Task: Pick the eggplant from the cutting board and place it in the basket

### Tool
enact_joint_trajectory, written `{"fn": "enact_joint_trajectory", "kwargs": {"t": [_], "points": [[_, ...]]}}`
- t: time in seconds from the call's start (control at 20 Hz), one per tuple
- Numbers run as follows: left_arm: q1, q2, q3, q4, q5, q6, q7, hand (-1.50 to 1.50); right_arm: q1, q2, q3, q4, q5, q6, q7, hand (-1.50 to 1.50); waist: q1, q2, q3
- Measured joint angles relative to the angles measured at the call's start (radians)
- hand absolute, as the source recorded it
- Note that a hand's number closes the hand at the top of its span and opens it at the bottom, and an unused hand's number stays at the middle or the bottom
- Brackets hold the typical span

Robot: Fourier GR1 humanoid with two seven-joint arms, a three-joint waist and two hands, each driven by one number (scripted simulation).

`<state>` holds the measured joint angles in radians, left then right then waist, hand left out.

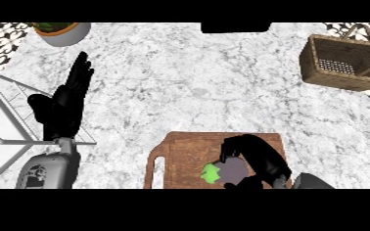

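**Spotter:** What has your right hand got?

**Operator:** My right hand (262, 159) is curled round the eggplant (233, 172), low in the frame, right of centre. The fingers arch over the purple body from the right, and the green cap pokes out to the left.

**Spotter:** Is it off the board?

**Operator:** I can't tell. The eggplant is over the right half of the cutting board (184, 151), and from this steep angle I see no gap beneath it.

**Spotter:** Why come over the top like that?

**Operator:** I judge it wraps the thickest part, so the eggplant shouldn't roll when I lift.

**Spotter:** And the basket?

**Operator:** The basket (325, 76) is at the upper right edge, well apart from the board, with bare worktop (188, 78) between them. I'd have to carry up and to the right.

**Spotter:** Left hand?

**Operator:** My left hand (69, 103) rests open at the left of the frame, fingers up, well apart from the board.
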<state>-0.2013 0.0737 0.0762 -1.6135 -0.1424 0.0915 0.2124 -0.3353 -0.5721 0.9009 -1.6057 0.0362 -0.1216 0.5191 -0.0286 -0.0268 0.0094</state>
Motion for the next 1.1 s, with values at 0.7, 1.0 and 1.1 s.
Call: {"fn": "enact_joint_trajectory", "kwargs": {"t": [0.7,1.0,1.1], "points": [[0.015,-0.007,0.029,-0.031,-0.001,-0.018,0.028,0.0,0.409,-0.224,-0.235,-0.466,-0.127,-0.246,-0.54,1.5,-0.02,0.014,0.003],[0.01,-0.013,0.03,-0.026,-0.006,-0.032,0.013,0.0,0.497,-0.368,-0.451,-0.676,-0.213,-0.278,-0.484,1.5,-0.015,0.014,0.004],[0.001,-0.014,0.03,-0.02,-0.009,-0.038,0.011,0.0,0.497,-0.398,-0.525,-0.717,-0.253,-0.282,-0.429,1.5,-0.009,0.017,0.003]]}}
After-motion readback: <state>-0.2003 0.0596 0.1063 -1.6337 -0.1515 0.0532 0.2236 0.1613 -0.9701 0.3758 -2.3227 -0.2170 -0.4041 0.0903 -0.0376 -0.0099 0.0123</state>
